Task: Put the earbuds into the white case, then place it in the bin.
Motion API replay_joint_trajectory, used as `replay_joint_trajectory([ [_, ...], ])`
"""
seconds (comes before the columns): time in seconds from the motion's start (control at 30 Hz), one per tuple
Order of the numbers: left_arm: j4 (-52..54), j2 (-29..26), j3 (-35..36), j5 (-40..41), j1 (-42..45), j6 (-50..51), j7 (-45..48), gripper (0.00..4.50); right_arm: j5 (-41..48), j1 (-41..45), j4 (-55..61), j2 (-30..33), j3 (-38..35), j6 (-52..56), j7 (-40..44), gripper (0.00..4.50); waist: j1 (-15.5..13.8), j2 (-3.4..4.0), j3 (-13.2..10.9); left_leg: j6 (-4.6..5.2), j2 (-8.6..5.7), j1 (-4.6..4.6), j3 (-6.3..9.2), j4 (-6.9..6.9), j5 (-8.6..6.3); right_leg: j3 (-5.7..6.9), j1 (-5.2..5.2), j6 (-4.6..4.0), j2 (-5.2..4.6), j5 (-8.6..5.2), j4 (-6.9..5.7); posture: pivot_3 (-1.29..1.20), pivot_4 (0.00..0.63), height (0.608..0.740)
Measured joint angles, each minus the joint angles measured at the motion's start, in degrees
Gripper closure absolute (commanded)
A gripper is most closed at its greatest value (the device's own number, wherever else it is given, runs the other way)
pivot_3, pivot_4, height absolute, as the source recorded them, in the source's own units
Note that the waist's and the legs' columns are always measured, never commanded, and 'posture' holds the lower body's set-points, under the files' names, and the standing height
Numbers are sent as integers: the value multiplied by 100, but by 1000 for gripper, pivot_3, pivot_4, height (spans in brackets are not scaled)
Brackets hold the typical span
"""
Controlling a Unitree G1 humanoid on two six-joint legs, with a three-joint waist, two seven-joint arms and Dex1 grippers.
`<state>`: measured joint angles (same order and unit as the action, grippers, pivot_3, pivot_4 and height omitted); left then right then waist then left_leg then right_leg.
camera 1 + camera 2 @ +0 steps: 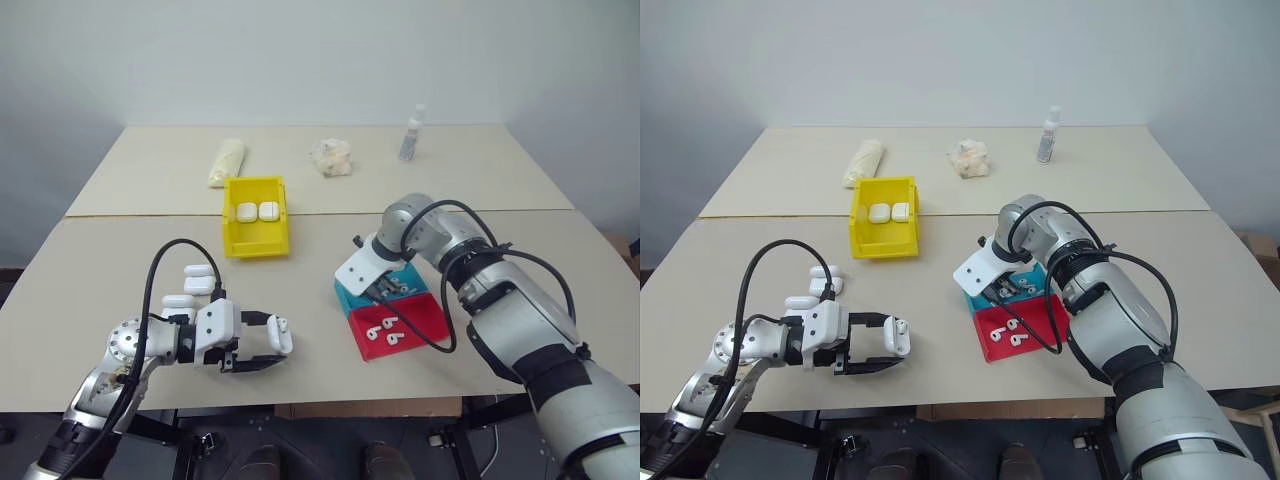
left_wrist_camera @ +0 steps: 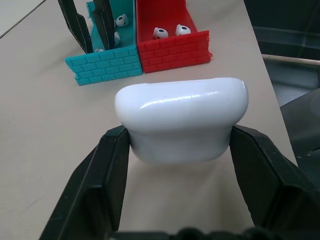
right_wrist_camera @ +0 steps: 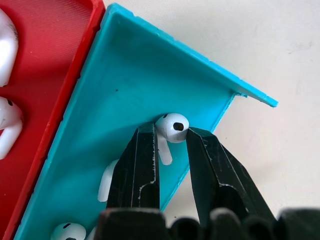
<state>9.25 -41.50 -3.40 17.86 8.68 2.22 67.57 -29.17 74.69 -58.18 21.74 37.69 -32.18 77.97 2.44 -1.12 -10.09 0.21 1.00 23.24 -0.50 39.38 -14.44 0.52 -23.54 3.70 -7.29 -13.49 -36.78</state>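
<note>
Right now you're at the pick: your right gripper (image 3: 172,145) has its fingers closing around a tiny glossy white earbud (image 3: 173,127) in the shallow teal plastic tray (image 1: 350,296), at four o'clock from the bright yellow plastic bin (image 1: 254,243). Your left gripper (image 2: 180,150) clamps the glossy white rounded case (image 2: 181,120). Next, pinch and lift.

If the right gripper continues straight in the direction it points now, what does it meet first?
The right gripper points down into the teal tray. An earbud lies between its fingertips, so it would probably meet that earbud first, then the tray floor just behind it. The depth is hard to judge.
</note>
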Motion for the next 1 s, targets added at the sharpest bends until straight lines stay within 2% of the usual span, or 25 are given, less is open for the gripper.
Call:
replay_joint_trajectory([
  [0.4,-1,-47,0,6,33,0,-4,1718,213,-6,37,46,-274,257,117,3882,-5,1,-1,-1,-1,8,1,-2,0,0,-6,0,0,0,1,0,150,740],
  [0.5,-5,-45,1,45,243,7,59,1718,499,24,334,369,-660,582,136,3882,-37,2,-4,-2,-1,22,1,-2,1,0,-17,0,0,0,2,0,150,740],
  [0.6,16,20,17,258,501,78,104,1718,889,-36,1171,887,-1190,1166,239,3882,-55,2,-4,-2,-1,39,-1,-1,1,-3,-38,-1,-1,1,1,0,150,740],
  [0.7,183,147,0,524,742,328,107,1718,1655,-541,2605,1298,-1947,2308,425,3882,-83,0,-3,-2,0,56,0,1,2,-3,-52,-1,-1,1,-3,0,150,740],
  [0.8,557,218,-48,816,1132,968,-64,1718,2818,-1566,4732,1692,-2953,4420,408,3882,-159,0,-4,0,-1,70,5,13,1,0,-56,-1,-1,1,-8,0,150,740],
  [0.87,760,237,-63,922,1236,1229,-173,1718,3392,-1978,5721,1877,-3423,5498,276,3882,-161,0,-4,6,0,69,5,24,-2,-2,-53,-1,-1,1,-12,0,150,740],
  [1.0,1037,402,-243,974,1455,1547,-262,1718,4924,-2823,7443,1659,-4851,7469,-575,3882,-170,-1,-3,7,-1,68,13,33,-3,1,-44,-1,-1,1,-17,0,150,740],
])
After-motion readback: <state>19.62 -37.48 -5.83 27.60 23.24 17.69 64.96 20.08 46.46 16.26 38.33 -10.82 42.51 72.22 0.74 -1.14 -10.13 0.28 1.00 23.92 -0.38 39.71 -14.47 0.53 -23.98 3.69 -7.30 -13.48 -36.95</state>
